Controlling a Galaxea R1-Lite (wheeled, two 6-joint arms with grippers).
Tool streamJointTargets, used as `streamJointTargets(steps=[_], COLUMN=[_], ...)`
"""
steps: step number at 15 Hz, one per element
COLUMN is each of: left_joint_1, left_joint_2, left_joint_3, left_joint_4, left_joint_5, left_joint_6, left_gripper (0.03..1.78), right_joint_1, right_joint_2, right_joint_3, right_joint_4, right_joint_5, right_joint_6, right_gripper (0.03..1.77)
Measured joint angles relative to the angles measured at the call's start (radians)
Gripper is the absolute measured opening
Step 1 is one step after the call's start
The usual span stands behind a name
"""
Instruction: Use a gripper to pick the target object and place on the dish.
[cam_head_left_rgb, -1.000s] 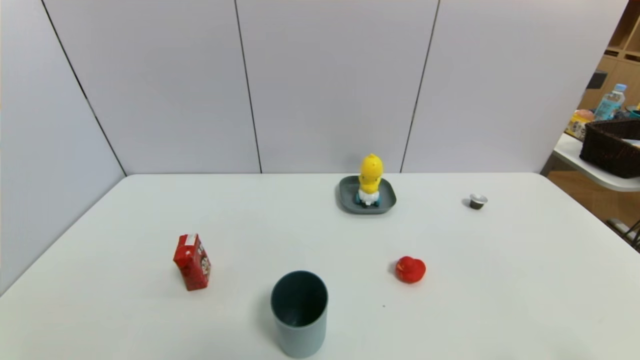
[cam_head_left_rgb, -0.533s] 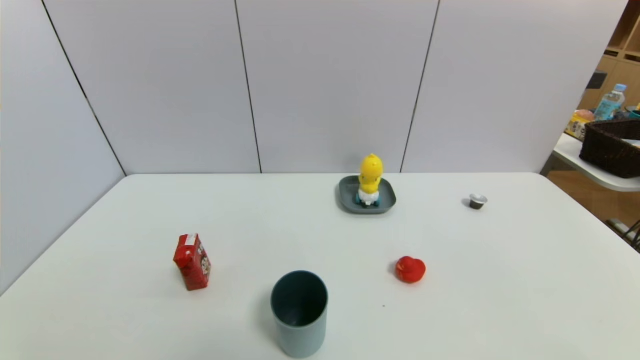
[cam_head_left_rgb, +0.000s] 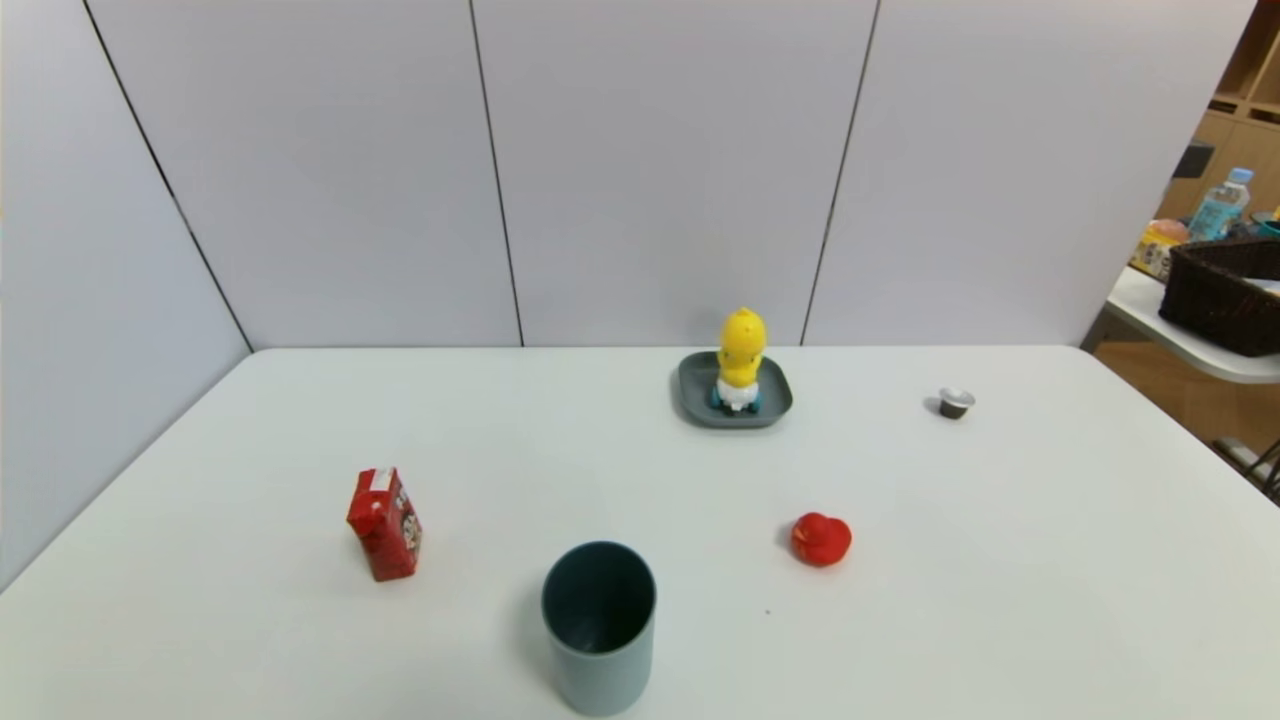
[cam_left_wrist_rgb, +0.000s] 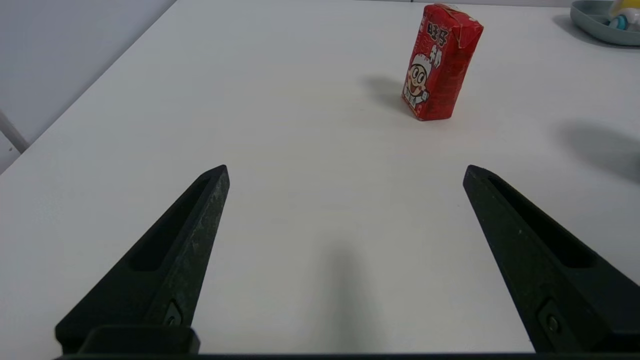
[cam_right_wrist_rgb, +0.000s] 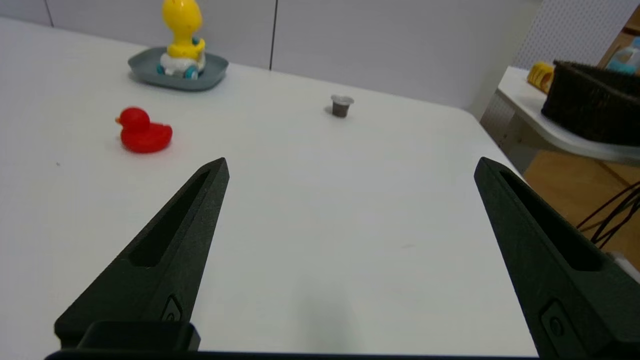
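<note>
Yellow on grey-blue is what I read first: the toy figure (cam_head_left_rgb: 741, 358) stands upright on the dish (cam_head_left_rgb: 693, 398), which sits near the far edge of the white table (cam_head_left_rgb: 1000, 560), a little right of the middle. From my right wrist camera I see the figure's (cam_right_wrist_rgb: 182, 35) small blue wheels resting inside the dish's (cam_right_wrist_rgb: 145, 67) low rim.

Neither claw touches it. My right gripper (cam_right_wrist_rgb: 350, 167) hangs low over the near right part of the table with its two black fingers (cam_right_wrist_rgb: 170, 245) spread wide and nothing between them; the toy is well apart from it, far ahead toward the far edge. My left gripper (cam_left_wrist_rgb: 345, 172) sits over the near left part of the table, fingers equally wide and holding nothing. Neither arm shows in my head camera.

Between the right gripper and the dish lies a red rubber duck (cam_head_left_rgb: 821, 539). A small dark cup (cam_head_left_rgb: 955, 402) stands toward the far right corner. A red carton (cam_head_left_rgb: 384, 524) stands upright ahead of the left gripper, and a tall grey-blue cup (cam_head_left_rgb: 599, 625) stands at the near edge.
</note>
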Motion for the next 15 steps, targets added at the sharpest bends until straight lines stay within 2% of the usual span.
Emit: streamJointTargets(steps=[2,4,10,15], left_joint_1=[0.0,0.0,0.0,0.0], left_joint_2=[0.0,0.0,0.0,0.0], left_joint_3=[0.0,0.0,0.0,0.0], left_joint_4=[0.0,0.0,0.0,0.0], left_joint_5=[0.0,0.0,0.0,0.0], left_joint_6=[0.0,0.0,0.0,0.0], left_gripper=[1.69,1.69,1.69,1.69], right_joint_1=[0.001,0.001,0.001,0.001], right_joint_2=[-0.021,-0.031,-0.036,-0.036], right_joint_3=[0.009,0.011,0.012,0.012], right_joint_4=[0.091,0.13,0.132,0.132], right_joint_5=[-0.001,0.001,-0.014,-0.022], right_joint_6=[0.009,0.015,0.146,0.171], right_gripper=[1.7,1.7,1.7,1.7])
